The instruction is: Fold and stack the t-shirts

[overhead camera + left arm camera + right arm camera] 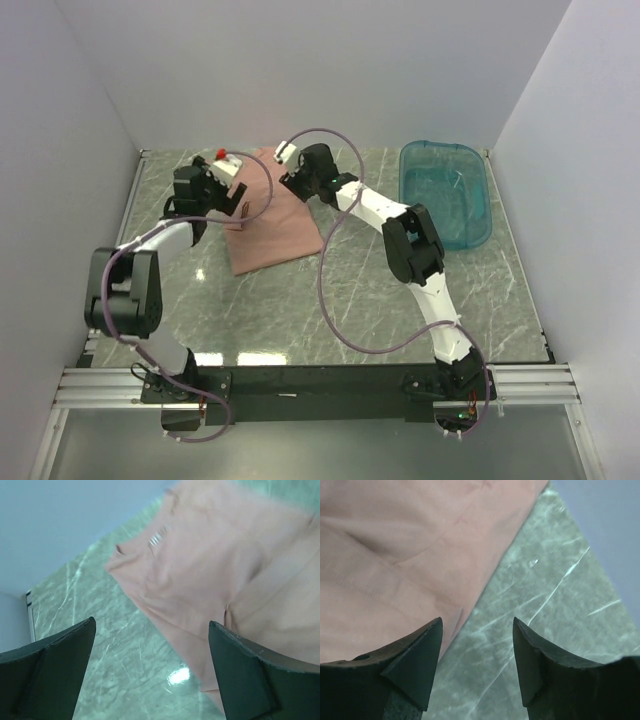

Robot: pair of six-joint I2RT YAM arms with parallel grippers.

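The left fingers [55, 670] stand wide apart with nothing between them. Below their gap lies bare desk [300, 310] and the left edge of the shirt [275, 225]; the right-hand finger hangs over the cloth, the left-hand one over the marble. Whether either tip touches the surface cannot be told.

The right fingers [415, 665] are parted too, less widely, and also hold nothing. The shirt's right edge runs under the left-hand finger, while the gap and the other finger hang over bare desk.

The pink shirt lies flat on the desk as a folded, roughly four-sided shape, narrower at its far end, in the far middle of the desk, a little left of centre. Soft creases and a seam cross it, and a small white print [159, 536] shows near one folded corner. The left fingers are at its far left edge and the right fingers at its far right corner.

A teal tub [440, 147] stands at the far right of the desk, well apart from the shirt.
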